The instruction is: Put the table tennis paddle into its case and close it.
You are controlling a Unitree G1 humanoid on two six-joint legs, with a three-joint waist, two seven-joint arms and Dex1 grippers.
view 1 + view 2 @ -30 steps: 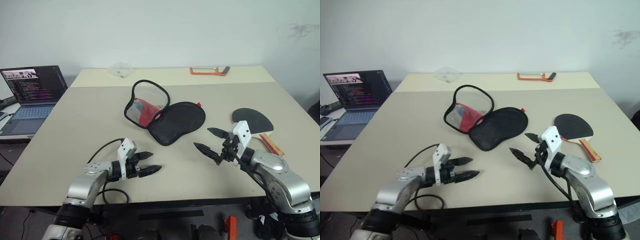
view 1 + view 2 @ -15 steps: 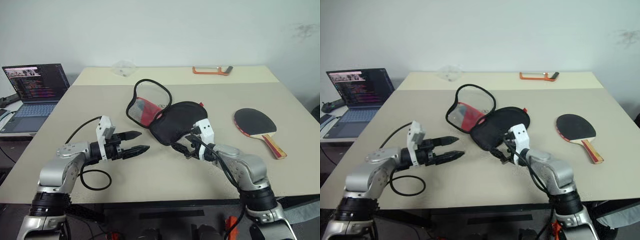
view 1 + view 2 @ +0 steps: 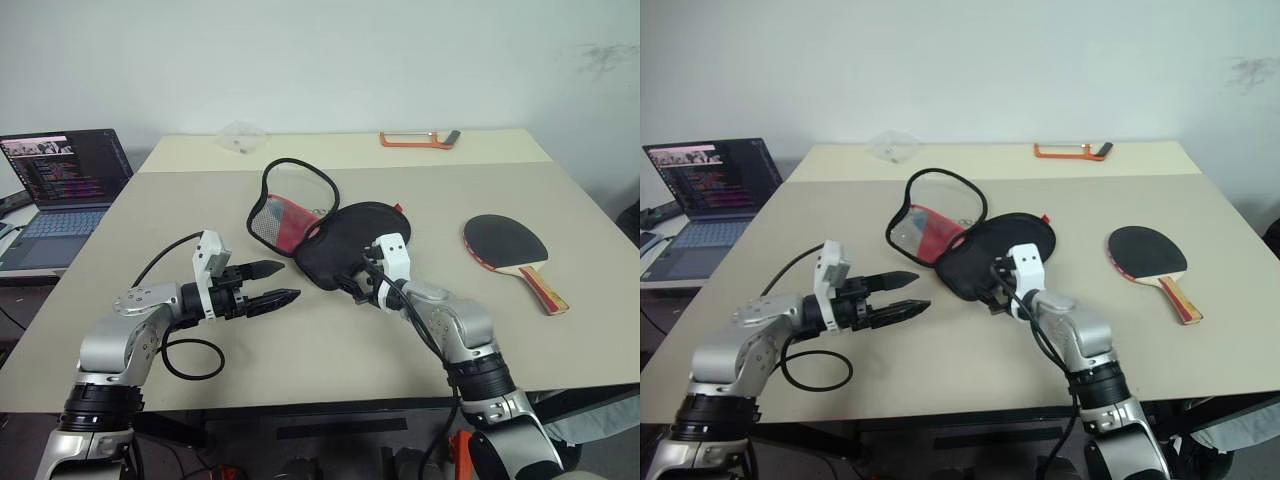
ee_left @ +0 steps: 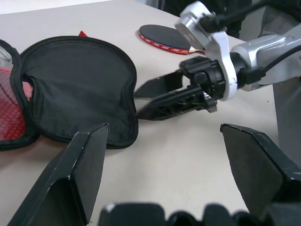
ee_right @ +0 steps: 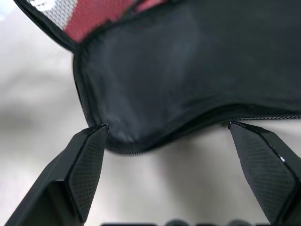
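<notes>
Table (image 3: pixel 560 340): beige top that bears everything listed below.
Case (image 3: pixel 355 240): black zip pouch lying unzipped near the middle of the table; the black half lies flat, the half with the red panel and mesh stands tilted up on the side toward the laptop.
Paddle (image 3: pixel 505 243): flat on the table, black face up, well apart from the case on its right, handle pointing toward the near edge; nothing touches it.
Right gripper (image 3: pixel 992 283): fingers spread wide, tips at the near rim of the case's black half; the right wrist view shows that rim lying between the two fingers, not yet pinched.
Left gripper (image 3: pixel 272 285): fingers spread, hovering above the table just left of the case's near edge, pointing toward it, holding nothing.
Step in hand: judged to be securing the case, with the paddle not yet picked up.
Next move calls for: closing the right fingers on the rim to hold the case open or steady, then fetching the paddle from the far right of the case.
</notes>
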